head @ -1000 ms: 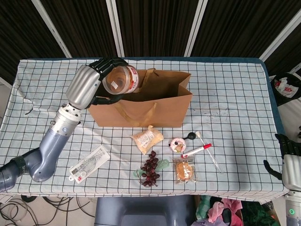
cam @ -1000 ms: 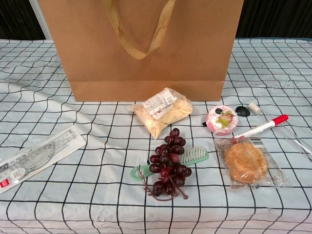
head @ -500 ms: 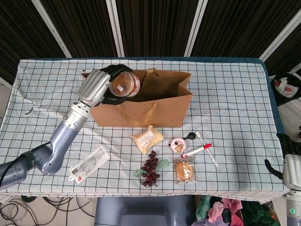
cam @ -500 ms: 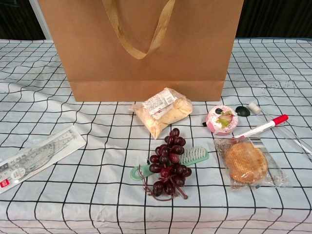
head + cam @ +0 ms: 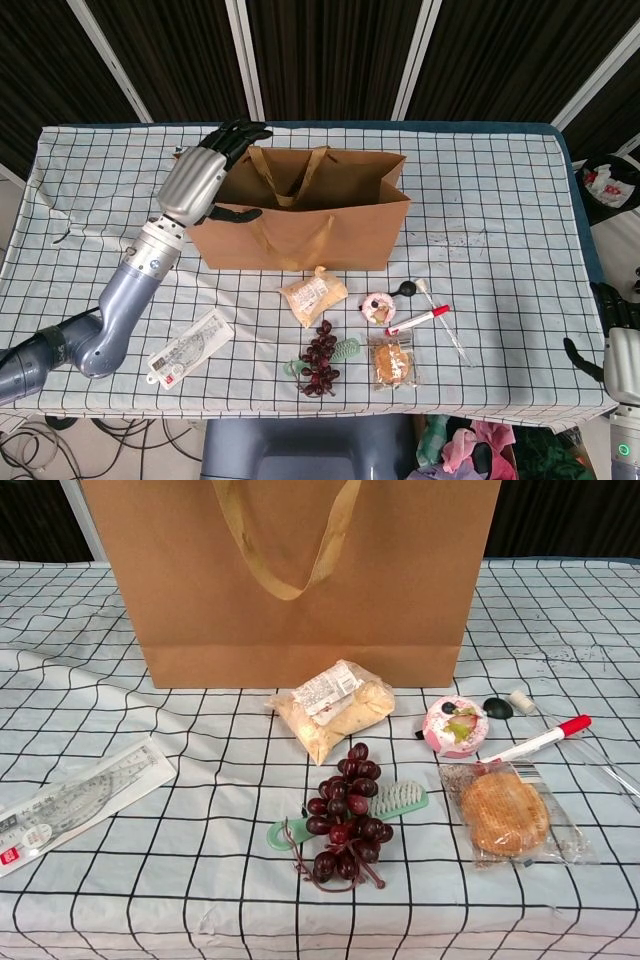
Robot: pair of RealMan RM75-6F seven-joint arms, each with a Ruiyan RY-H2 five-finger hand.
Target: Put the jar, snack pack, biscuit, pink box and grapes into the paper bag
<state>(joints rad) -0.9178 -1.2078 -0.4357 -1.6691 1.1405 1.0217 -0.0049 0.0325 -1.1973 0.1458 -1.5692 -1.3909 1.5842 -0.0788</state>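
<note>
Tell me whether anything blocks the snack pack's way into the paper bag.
Nothing visible does. The snack pack lies just in front of the paper bag, whose open top is unobstructed; the left hand is at its left end.

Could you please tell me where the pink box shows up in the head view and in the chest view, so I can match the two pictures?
Head view: the pink box lies right of centre, in front of the paper bag.
Chest view: it sits right of centre, below the bag's lower right corner.
Shared landmark: the red-capped pen lies just right of it in both views.
</note>
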